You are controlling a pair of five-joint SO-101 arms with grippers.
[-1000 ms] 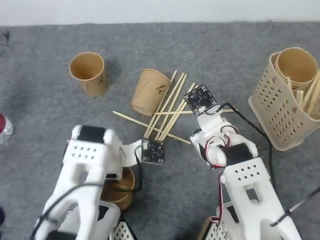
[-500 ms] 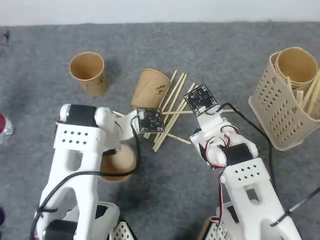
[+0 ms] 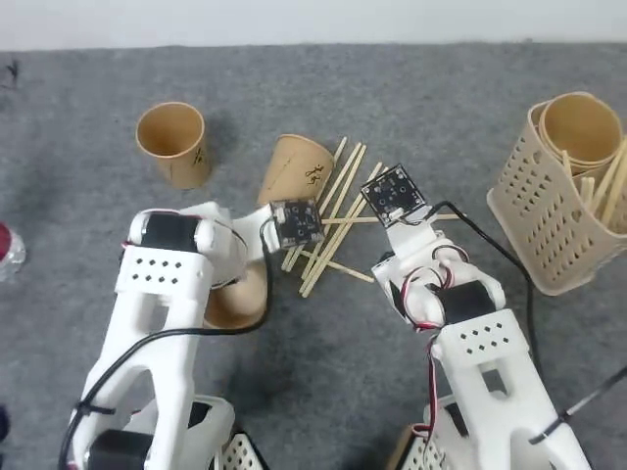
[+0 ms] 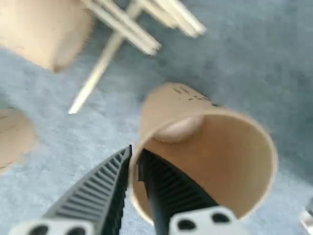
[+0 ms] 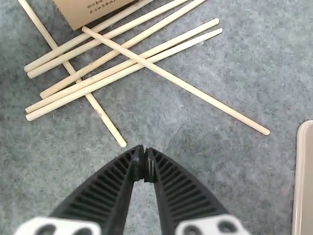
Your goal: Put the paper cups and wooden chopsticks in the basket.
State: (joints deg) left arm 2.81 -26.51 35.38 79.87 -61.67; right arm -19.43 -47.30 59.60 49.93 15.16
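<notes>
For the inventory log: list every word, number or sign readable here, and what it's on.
Upright cup: dark marks, too small to read.
Tipped cup: dark marks, too small to read.
Held cup in the left gripper: blurred print, unreadable.
No other text seen.

You work at a desk (image 3: 470, 117) covered with a grey, felt-like mat (image 3: 49, 323) of fine, mottled texture. Along the far edge in the high view, you see a plain pale strip (image 3: 313, 20); whether it is wall or floor cannot be told. Light falls evenly from above, so shadows on the mat are soft and short. At the left edge, note a small red-and-clear object (image 3: 6, 253), cut off by the frame.
</notes>
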